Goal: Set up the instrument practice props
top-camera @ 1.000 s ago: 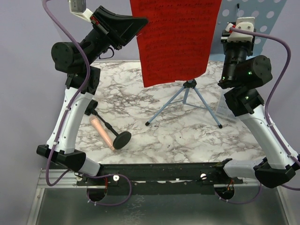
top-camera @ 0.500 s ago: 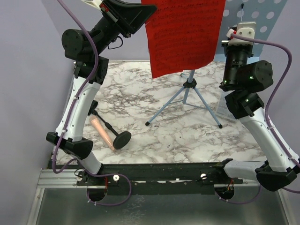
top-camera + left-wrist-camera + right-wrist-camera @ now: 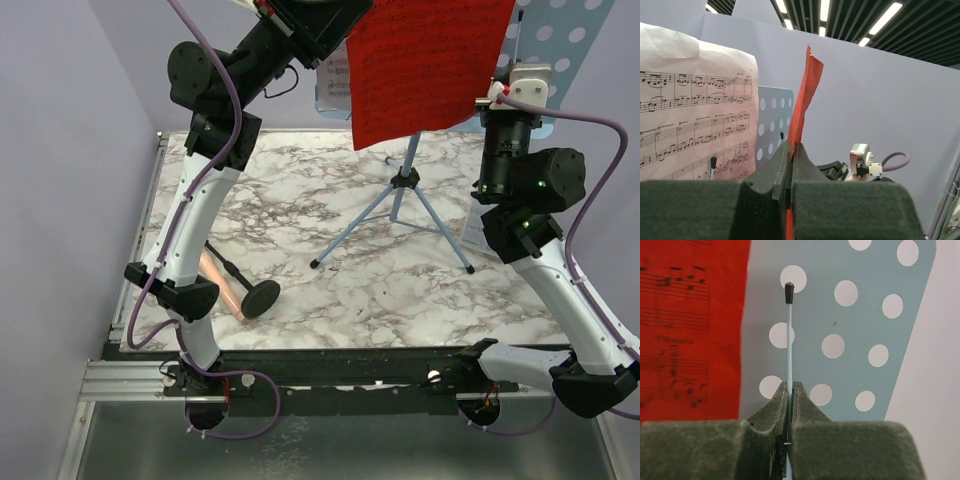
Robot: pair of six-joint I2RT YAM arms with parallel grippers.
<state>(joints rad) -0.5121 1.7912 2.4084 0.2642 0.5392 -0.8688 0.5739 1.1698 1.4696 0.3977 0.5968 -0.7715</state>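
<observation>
A marble table [image 3: 380, 290] is spread beneath both arms. The light blue music stand [image 3: 403, 182] is planted on its tripod legs toward the far middle of the table, and its perforated desk [image 3: 875, 315] is raised at the far right. The red sheet [image 3: 425, 65] is held up in front of the desk, with one edge pinched between the closed jaws of the left gripper [image 3: 791, 150]. The white sheet music [image 3: 690, 110] is seen just left of the red sheet, before the desk's left part. The microphone [image 3: 225, 290] is laid flat on the table near the left arm, with its black round base [image 3: 260, 298] at the end nearer the table's middle. A thin rod [image 3: 789, 340] with a black tip, upright against the desk, is clamped by the right gripper [image 3: 790, 390], whose jaws are pressed onto it.
</observation>
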